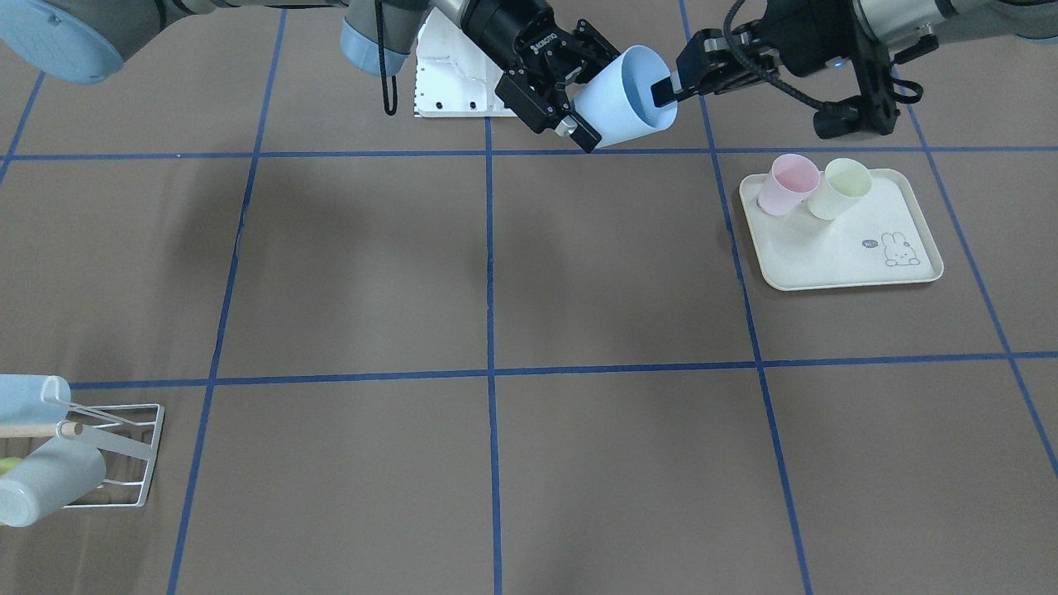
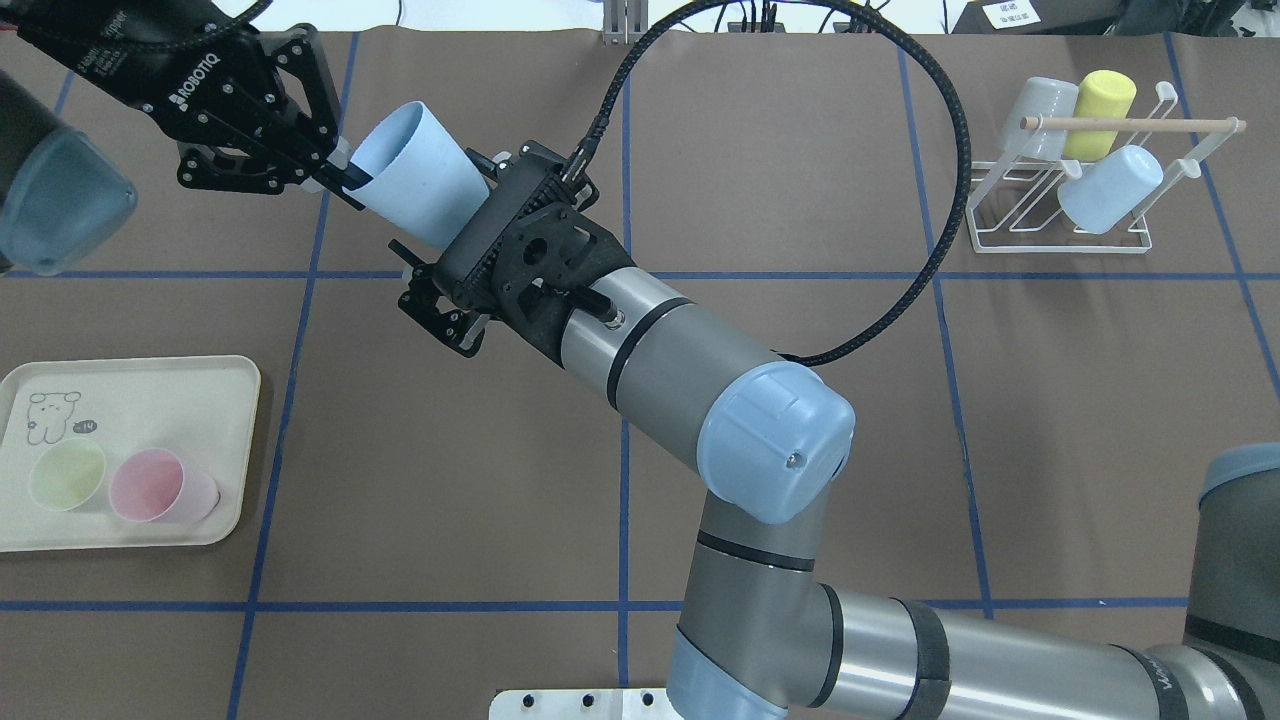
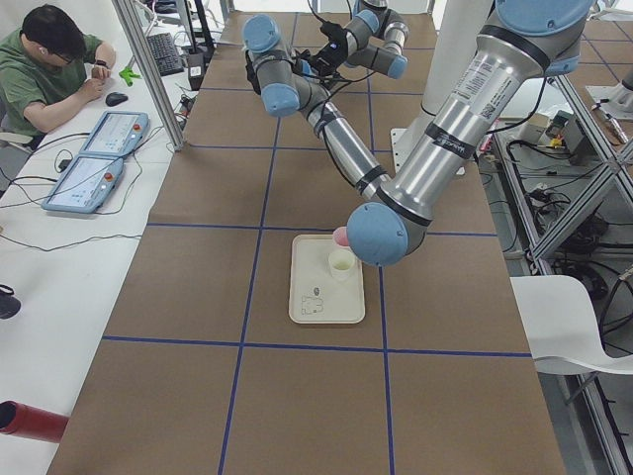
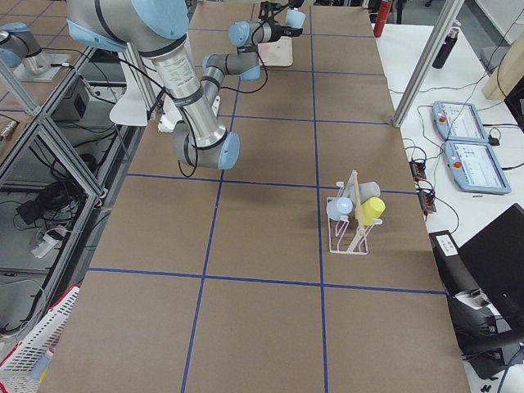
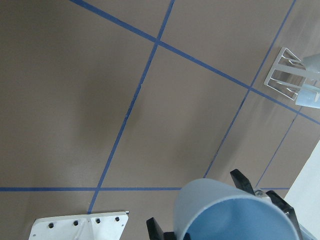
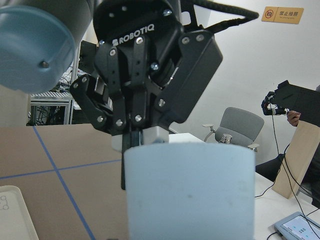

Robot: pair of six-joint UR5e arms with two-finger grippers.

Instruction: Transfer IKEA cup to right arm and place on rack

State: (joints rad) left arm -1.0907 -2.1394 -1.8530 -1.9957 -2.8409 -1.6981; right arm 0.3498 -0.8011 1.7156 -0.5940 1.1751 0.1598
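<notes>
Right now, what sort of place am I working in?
Probably a robotics lab: a brown-papered table taped into a blue grid, two teach pendants on the side bench, and a person seated beside them.

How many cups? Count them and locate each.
6. One blue cup in the left gripper; pink cup, green cup on the tray; white cup, yellow cup, pale-blue cup on the rack.

You are in a robot lab. The table [image 3: 198, 277] is a long bench under brown sheet, gridded with blue tape [image 1: 489, 372], with the left arm [image 3: 445, 148] and right arm [image 3: 341, 148] mounted along one side. On the table's other side, past aluminium posts [image 3: 148, 74], a white bench [image 3: 59, 287] carries two teach pendants [image 3: 84, 183] and cables, and a person [image 3: 49, 69] sits at it.
</notes>
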